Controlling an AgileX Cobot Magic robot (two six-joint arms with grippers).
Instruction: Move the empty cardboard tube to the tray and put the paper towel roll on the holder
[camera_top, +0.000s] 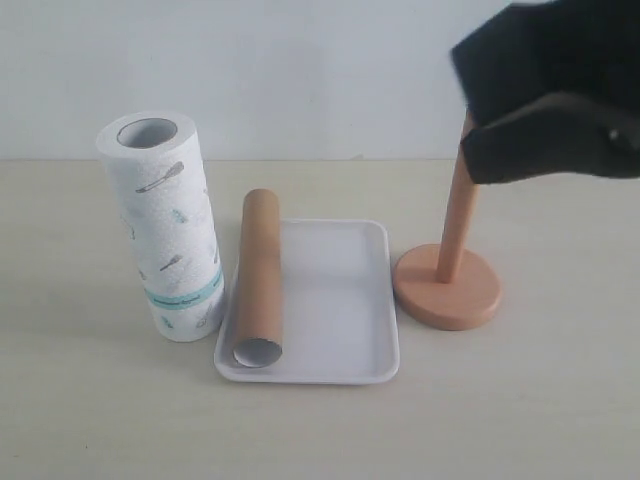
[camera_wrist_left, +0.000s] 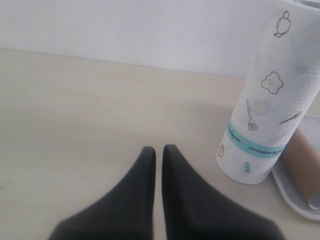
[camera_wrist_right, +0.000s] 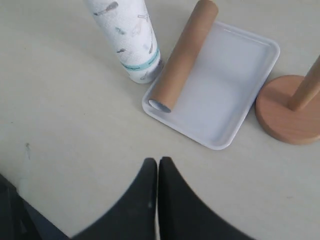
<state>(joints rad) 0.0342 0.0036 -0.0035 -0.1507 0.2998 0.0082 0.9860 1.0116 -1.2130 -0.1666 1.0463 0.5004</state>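
Note:
The brown cardboard tube (camera_top: 258, 280) lies along the left side of the white tray (camera_top: 345, 300), its far end sticking out past the back rim. Just left of the tray, the paper towel roll (camera_top: 165, 230) stands upright on the table with its teal band low. The wooden holder (camera_top: 447, 290) stands to the right of the tray with a bare post. Its top is hidden behind my black right arm (camera_top: 560, 110). My right gripper (camera_wrist_right: 158, 161) is shut and empty, high above the table. My left gripper (camera_wrist_left: 158, 148) is shut and empty, with the roll (camera_wrist_left: 270, 100) off to one side.
A pale wall rises behind the beige table (camera_top: 320, 430). The right wrist view shows the tube (camera_wrist_right: 184, 57), tray (camera_wrist_right: 225, 85), roll (camera_wrist_right: 127, 35) and holder base (camera_wrist_right: 287, 115) together below.

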